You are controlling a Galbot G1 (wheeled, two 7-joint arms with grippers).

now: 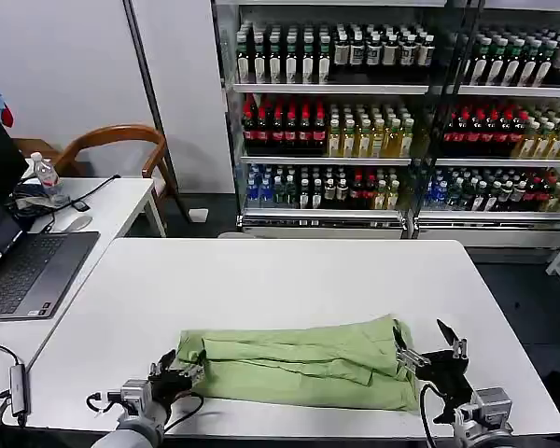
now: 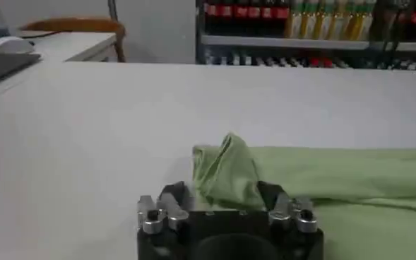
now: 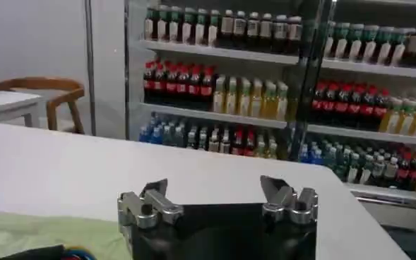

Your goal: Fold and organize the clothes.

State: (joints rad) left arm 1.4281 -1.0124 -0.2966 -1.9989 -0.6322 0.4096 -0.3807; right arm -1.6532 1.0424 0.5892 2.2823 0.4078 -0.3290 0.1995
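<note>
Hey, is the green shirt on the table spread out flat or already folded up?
Partly folded: the light green shirt lies as a long narrow band with layered edges overlapping along its length on the white table.

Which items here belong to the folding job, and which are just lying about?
Job:
- light green shirt, partly folded on the white table
- left gripper, shut on the shirt's corner
- right gripper, open at the other end

Lying about:
- laptop
- water bottle
- wooden chair
- drink shelves
</note>
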